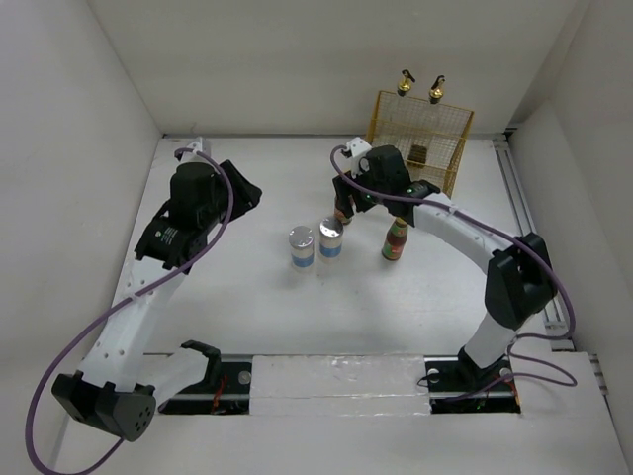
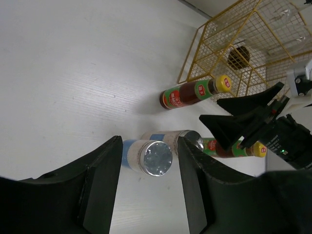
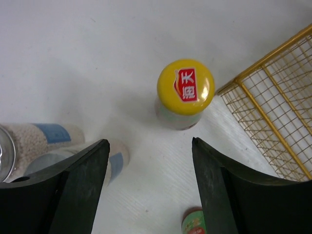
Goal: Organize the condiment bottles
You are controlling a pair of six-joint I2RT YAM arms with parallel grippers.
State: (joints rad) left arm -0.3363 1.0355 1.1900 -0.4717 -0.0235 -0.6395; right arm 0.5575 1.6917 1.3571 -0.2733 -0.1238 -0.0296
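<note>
Both sets of jaws are released, a yellow-capped red bottle (image 3: 185, 95) ahead of the right jaws' gap and a silver-lidded jar (image 2: 155, 157) ahead of the left jaws' gap.

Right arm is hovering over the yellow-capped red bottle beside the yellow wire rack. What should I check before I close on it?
1. Right gripper open: ok, jaws spread wide.
2. Red bottle with yellow cap upright: ok, the cap faces the wrist camera.
3. Cap centred in the jaws: not ok, it sits off toward the rack side.
4. Neighbours apart: ok, the second red bottle and the two white silver-lidded cylinders do not touch it.
5. Left gripper out of the way: ok, open, on the cylinders' far side.
6. Free room in the yellow wire rack: cannot tell; two clear glass gold-spouted bottles show at its back.
</note>
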